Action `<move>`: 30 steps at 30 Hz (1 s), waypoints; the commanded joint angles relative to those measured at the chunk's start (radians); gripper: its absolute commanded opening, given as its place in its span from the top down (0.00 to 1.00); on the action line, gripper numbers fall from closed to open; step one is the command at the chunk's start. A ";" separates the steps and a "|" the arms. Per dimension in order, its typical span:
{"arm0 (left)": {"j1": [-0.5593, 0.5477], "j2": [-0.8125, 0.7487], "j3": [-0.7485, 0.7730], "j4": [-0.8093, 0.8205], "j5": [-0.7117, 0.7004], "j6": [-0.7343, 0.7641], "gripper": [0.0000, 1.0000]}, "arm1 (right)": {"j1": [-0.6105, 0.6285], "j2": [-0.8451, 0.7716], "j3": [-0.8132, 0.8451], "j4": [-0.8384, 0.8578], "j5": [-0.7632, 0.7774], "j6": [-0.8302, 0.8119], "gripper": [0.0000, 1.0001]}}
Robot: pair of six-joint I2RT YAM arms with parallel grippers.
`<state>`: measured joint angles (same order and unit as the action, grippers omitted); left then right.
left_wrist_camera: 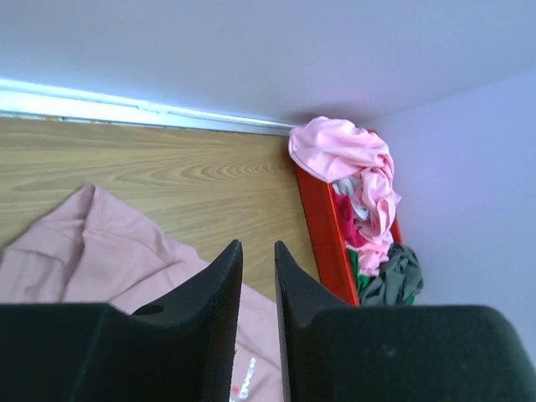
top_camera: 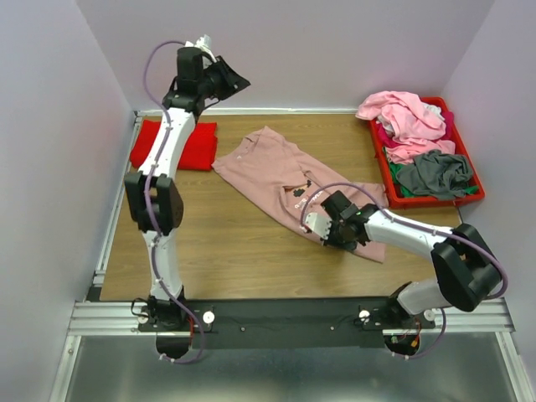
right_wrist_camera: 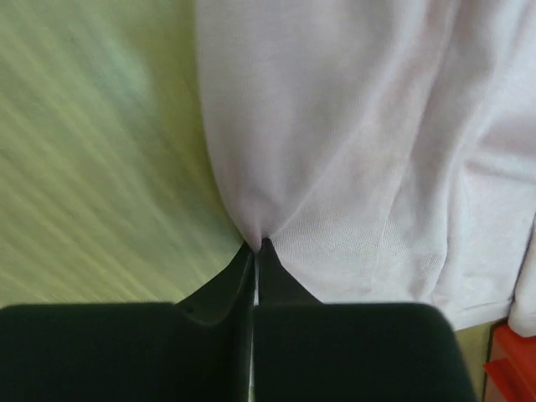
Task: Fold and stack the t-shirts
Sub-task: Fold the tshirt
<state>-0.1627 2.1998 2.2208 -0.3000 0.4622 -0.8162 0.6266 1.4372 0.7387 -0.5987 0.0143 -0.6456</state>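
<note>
A folded red shirt (top_camera: 174, 144) lies at the back-left of the counter (top_camera: 218, 243). Above it the left tool (left_wrist_camera: 257, 251) hangs high by the back wall, fingers slightly apart and empty. It is well apart from the pink shirt (top_camera: 272, 172), which is spread mid-counter with its long axis running back-left to near-right. The right tool (right_wrist_camera: 255, 244), far nearer, is clamped on that shirt's near edge, so any fold likely starts there. The chest print (top_camera: 300, 191) is unreadable. Other shirts (top_camera: 402, 117) fill the bin (top_camera: 381, 167).
</note>
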 commanded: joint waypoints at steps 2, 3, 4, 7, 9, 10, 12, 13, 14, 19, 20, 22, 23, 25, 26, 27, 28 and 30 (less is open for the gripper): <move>0.032 -0.277 -0.240 0.022 0.044 0.244 0.70 | 0.120 0.002 0.014 -0.134 -0.068 0.021 0.97; 0.035 -0.317 -0.287 0.031 0.043 0.264 0.68 | 0.142 0.005 0.031 -0.151 -0.092 0.024 0.98; 0.040 -0.359 -0.338 0.047 0.052 0.285 0.67 | 0.181 0.008 0.048 -0.183 -0.123 0.026 0.99; 0.058 -0.501 -0.530 0.081 0.062 0.359 0.65 | 0.255 0.058 0.114 -0.211 -0.236 0.050 0.99; 0.066 -0.590 -0.640 0.093 0.050 0.388 0.61 | 0.283 0.130 0.155 -0.216 -0.296 0.060 0.99; 0.071 -0.618 -0.677 0.101 0.052 0.396 0.60 | 0.307 0.162 0.200 -0.223 -0.336 0.067 0.99; 0.072 -0.697 -0.764 0.119 0.046 0.419 0.55 | 0.326 0.234 0.249 -0.234 -0.375 0.067 0.96; 0.072 -0.722 -0.792 0.125 0.041 0.426 0.54 | 0.341 0.252 0.304 -0.242 -0.391 0.069 0.95; 0.074 -0.745 -0.814 0.127 0.036 0.440 0.52 | 0.349 0.265 0.329 -0.245 -0.419 0.067 0.94; 0.084 -0.888 -0.911 0.082 -0.058 0.534 0.39 | 0.360 0.316 0.470 -0.285 -0.455 0.057 0.72; 0.088 -0.911 -0.929 0.082 -0.072 0.543 0.35 | 0.360 0.301 0.481 -0.306 -0.444 0.044 0.67; 0.103 -0.985 -1.010 0.097 -0.133 0.539 0.23 | 0.357 0.261 0.473 -0.315 -0.406 0.035 0.54; 0.115 -1.006 -1.044 0.123 -0.140 0.522 0.19 | 0.351 0.212 0.464 -0.316 -0.368 0.029 0.50; 0.126 -1.049 -1.142 0.147 -0.132 0.505 0.16 | 0.312 0.155 0.453 -0.316 -0.347 0.027 0.41; 0.129 -1.054 -1.170 0.154 -0.110 0.480 0.16 | 0.242 0.134 0.456 -0.317 -0.349 0.027 0.41; 0.130 -1.051 -1.213 0.166 -0.094 0.468 0.16 | 0.193 0.096 0.464 -0.316 -0.364 0.023 0.39; 0.130 -1.045 -1.233 0.174 -0.058 0.454 0.16 | 0.091 0.080 0.481 -0.312 -0.378 0.002 0.34; 0.131 -1.026 -1.303 0.240 -0.008 0.401 0.16 | -0.017 0.078 0.507 -0.296 -0.422 -0.008 0.33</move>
<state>-0.0338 1.1305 1.0172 -0.1276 0.3935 -0.3504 0.7780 1.5517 1.2011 -0.8890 -0.3790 -0.6277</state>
